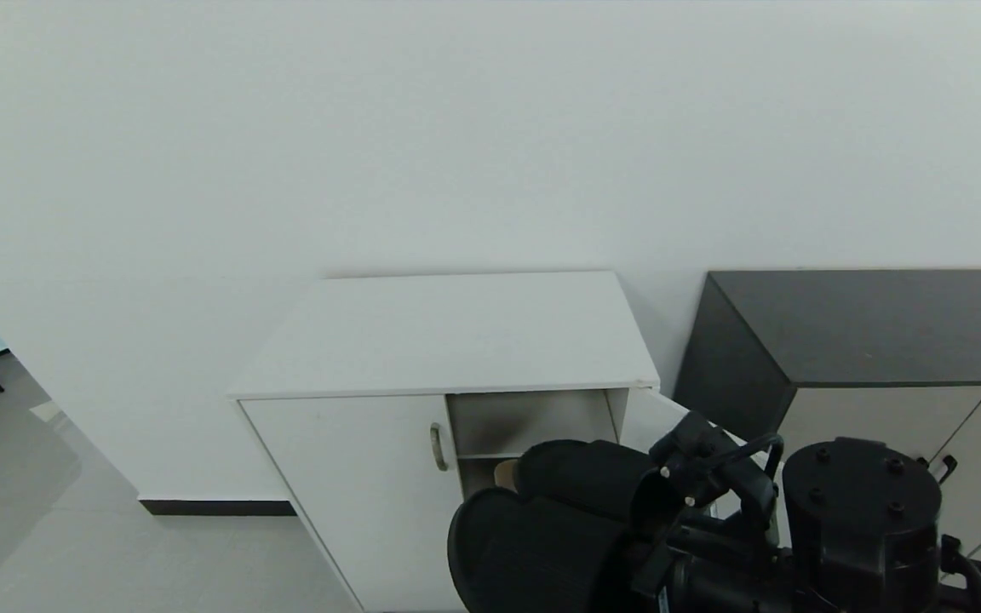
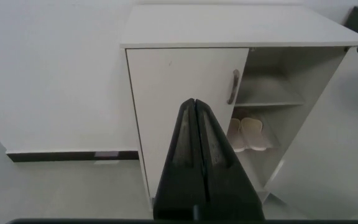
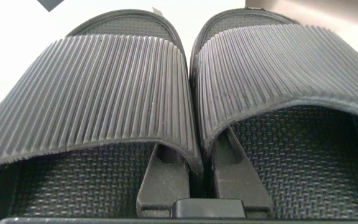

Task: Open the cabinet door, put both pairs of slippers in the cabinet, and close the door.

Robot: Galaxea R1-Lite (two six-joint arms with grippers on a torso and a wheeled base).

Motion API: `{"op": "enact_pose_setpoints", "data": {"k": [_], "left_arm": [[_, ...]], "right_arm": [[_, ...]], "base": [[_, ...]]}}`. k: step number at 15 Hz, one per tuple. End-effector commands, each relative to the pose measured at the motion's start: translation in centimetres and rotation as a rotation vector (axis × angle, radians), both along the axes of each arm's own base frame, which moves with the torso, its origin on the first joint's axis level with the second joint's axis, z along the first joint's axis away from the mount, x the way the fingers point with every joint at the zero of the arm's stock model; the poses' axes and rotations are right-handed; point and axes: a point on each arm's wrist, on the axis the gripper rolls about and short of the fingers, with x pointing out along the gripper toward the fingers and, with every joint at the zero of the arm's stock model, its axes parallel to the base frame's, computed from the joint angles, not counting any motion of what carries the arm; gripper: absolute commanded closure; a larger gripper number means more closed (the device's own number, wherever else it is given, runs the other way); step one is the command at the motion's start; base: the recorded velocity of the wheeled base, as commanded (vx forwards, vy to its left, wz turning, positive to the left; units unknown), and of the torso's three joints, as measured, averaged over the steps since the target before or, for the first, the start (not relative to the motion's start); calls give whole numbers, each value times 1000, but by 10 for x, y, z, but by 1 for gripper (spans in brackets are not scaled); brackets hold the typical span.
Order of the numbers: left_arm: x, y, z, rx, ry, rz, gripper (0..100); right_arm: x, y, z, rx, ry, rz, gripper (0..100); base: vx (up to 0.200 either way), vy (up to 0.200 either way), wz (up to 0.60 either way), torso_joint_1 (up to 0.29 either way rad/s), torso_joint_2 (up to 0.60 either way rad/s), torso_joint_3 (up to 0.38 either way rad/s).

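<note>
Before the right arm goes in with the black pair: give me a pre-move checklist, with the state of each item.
1. Right cabinet door open: ok.
2. Black slippers held by the right gripper, one finger inside each slipper: ok.
3. Beige slippers already inside, on the lower shelf: ok.
4. Free spot for the black pair: upper shelf is bare: ok.
5. Left gripper shut, empty, back from the cabinet: ok.
6. Clearance between the black pair and the door edge: cannot tell; in the head view the pair covers the lower part of the opening.
</note>
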Motion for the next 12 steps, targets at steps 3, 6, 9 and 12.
{"op": "enact_pose_setpoints", "data": {"k": [3,6,9,12], "left_arm": [[0,0,0,-1,0,1,100],[0,0,0,-1,0,1,100],[0,0,0,-1,0,1,100],[0,0,0,-1,0,-1,100]], "right_arm": [[-1,0,-3,-16,-6,12,100],[-3,-1,-3,-13,-3,27,100],[-3,-1,-4,-10,-7,29,100],[-4,-1,-6,-18,-1,32,100]], "base": [[0,0,0,-17,27,15],[0,0,0,-146,328,167],[0,0,0,-185,383,204],[0,0,0,-233,502,268]]}}
